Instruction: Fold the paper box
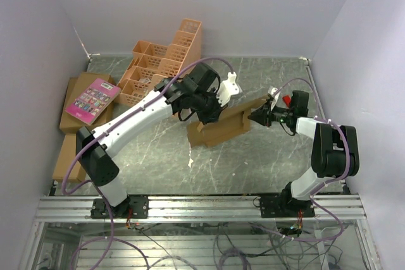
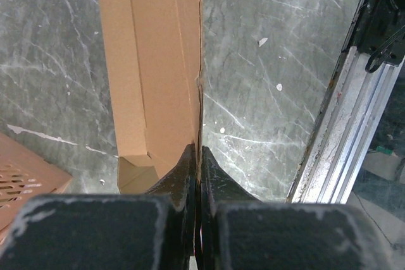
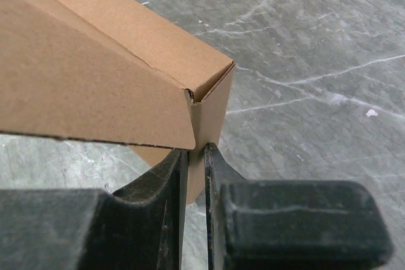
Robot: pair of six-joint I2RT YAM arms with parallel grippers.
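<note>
The paper box (image 1: 221, 129) is plain brown cardboard, partly folded, held up off the grey table between both grippers. My left gripper (image 1: 207, 115) is shut on the box's thin edge (image 2: 197, 93) at its left end; in the left wrist view (image 2: 197, 156) the jaws pinch the sheet. My right gripper (image 1: 258, 117) is shut on a flap at the box's right end; in the right wrist view (image 3: 196, 156) the flap (image 3: 209, 118) sits between the jaws, under a folded corner.
An orange plastic lattice crate (image 1: 161, 61) stands at the back left. A pink book (image 1: 92, 99) lies on brown closed cartons (image 1: 69, 124) at the left. A metal rail (image 1: 202, 207) runs along the near edge. Small white scraps (image 1: 190, 162) lie on the table.
</note>
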